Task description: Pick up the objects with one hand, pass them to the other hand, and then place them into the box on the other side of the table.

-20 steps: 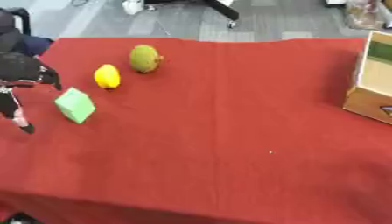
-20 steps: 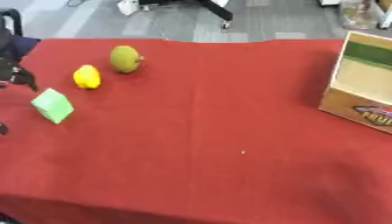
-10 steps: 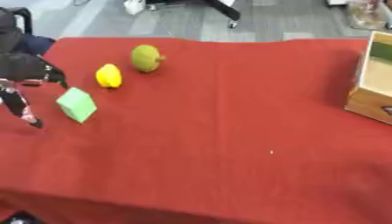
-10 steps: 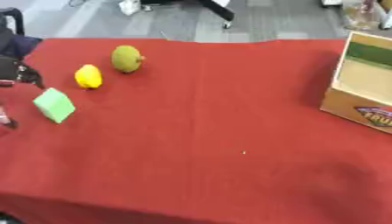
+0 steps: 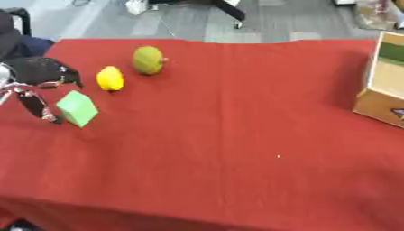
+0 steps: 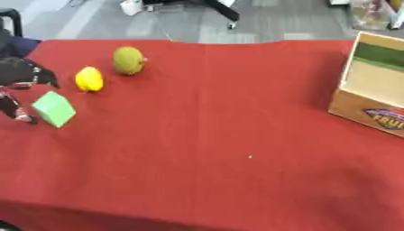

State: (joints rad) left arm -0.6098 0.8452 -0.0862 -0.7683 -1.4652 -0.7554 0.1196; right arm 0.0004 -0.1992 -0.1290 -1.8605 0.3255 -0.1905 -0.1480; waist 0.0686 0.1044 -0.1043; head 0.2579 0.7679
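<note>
Left hand (image 5: 33, 88): at the table's left edge, fingers pointing mostly sideways and spread, released, holding nothing, fingertips just left of the green block.
Right hand: out of sight in both views.
Green block (image 5: 78, 108): on the red tablecloth (image 5: 229, 135), tilted on an edge, near the left side.
Lemon (image 5: 110, 78): just beyond the block, apart from it.
Green fruit (image 5: 148, 60): further back, right of the lemon.
Cardboard box (image 6: 372, 90): at the right edge, open side facing the table's middle.

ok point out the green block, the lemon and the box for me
green block (image 5: 77, 108), left eye view, middle of its top face
lemon (image 5: 110, 78), left eye view, middle of its yellow skin
box (image 6: 373, 81), right eye view, its pale inner wall
</note>
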